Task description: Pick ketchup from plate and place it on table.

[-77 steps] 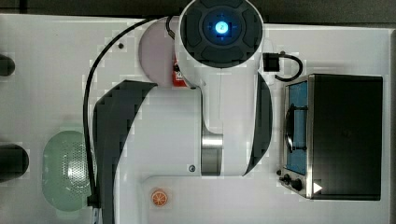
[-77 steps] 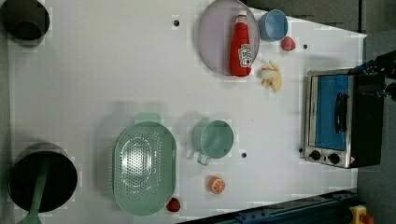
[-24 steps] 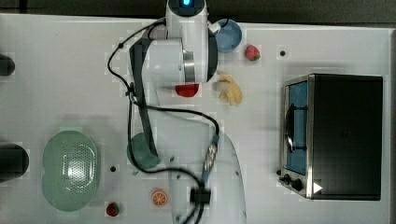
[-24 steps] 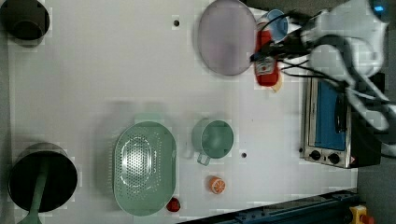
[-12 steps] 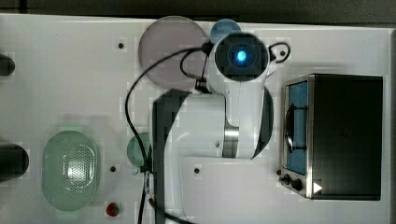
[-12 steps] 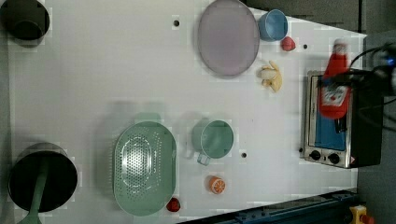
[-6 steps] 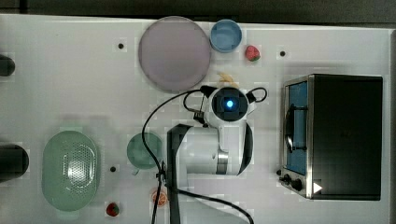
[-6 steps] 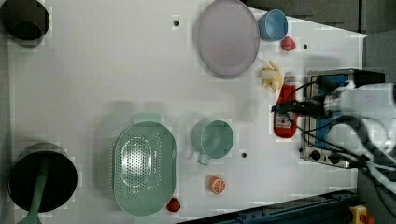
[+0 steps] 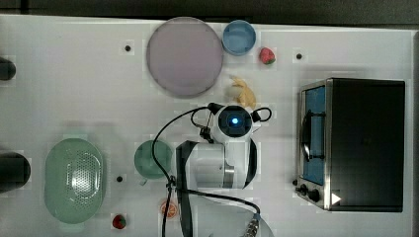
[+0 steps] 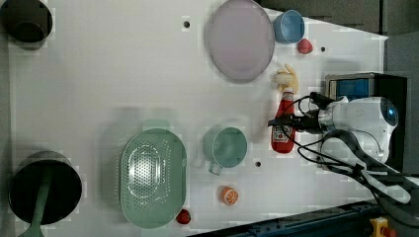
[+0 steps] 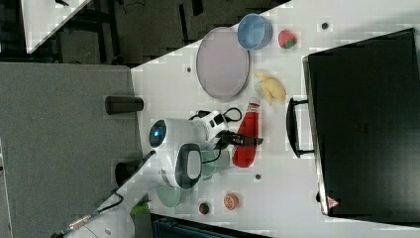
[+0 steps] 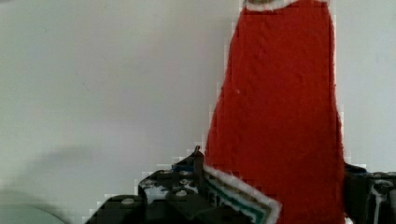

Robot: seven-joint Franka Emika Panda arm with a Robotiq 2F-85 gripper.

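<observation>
The ketchup (image 10: 282,131) is a red bottle with a white label, lying on the white table (image 10: 99,74) between the banana and the green cup. It also shows in the right view as the ketchup (image 11: 246,139). My gripper (image 10: 284,121) reaches across its middle, and its fingers (image 12: 187,182) sit tight against both sides of the ketchup (image 12: 280,116), shut on it. The lilac-grey plate (image 9: 184,57) lies bare at the top view's upper middle. In the top view my arm (image 9: 232,148) covers the bottle.
A banana (image 9: 242,91), a blue bowl (image 9: 239,37) and a strawberry (image 9: 267,55) lie near the plate. A toaster oven (image 9: 356,143) stands at the top view's right. A green cup (image 10: 226,145), a green basket (image 10: 152,177) and an orange slice (image 10: 229,195) sit nearby.
My arm has carried the ketchup from the plate down onto the table beside the banana. The bottle now lies lower and nearer the green cup.
</observation>
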